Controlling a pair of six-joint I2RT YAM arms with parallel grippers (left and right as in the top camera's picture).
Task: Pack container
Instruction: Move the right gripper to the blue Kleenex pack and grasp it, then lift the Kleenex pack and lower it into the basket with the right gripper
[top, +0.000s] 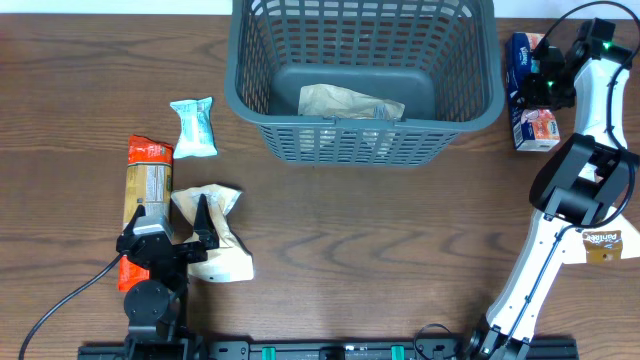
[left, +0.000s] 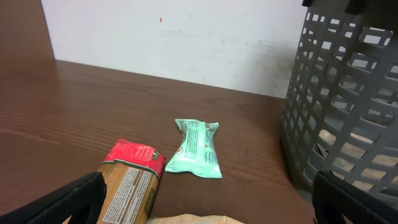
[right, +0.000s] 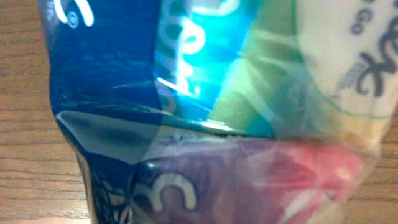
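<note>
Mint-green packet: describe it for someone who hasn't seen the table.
Find the dark grey basket at the table's far side. Left of it, alone on the wood, lies the mint-green packet. Neighbouring red-ended packet and beige bag are bigger and not green.

The basket (top: 300, 142) was cut off at the top edge overhead. In the right wrist view a blurred packet (right: 205, 112) filled the frame, its print unreadable.

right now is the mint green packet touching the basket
Apart. The left wrist view shows a strip of bare table between the mint green packet and the basket; the overhead view agrees.
</note>
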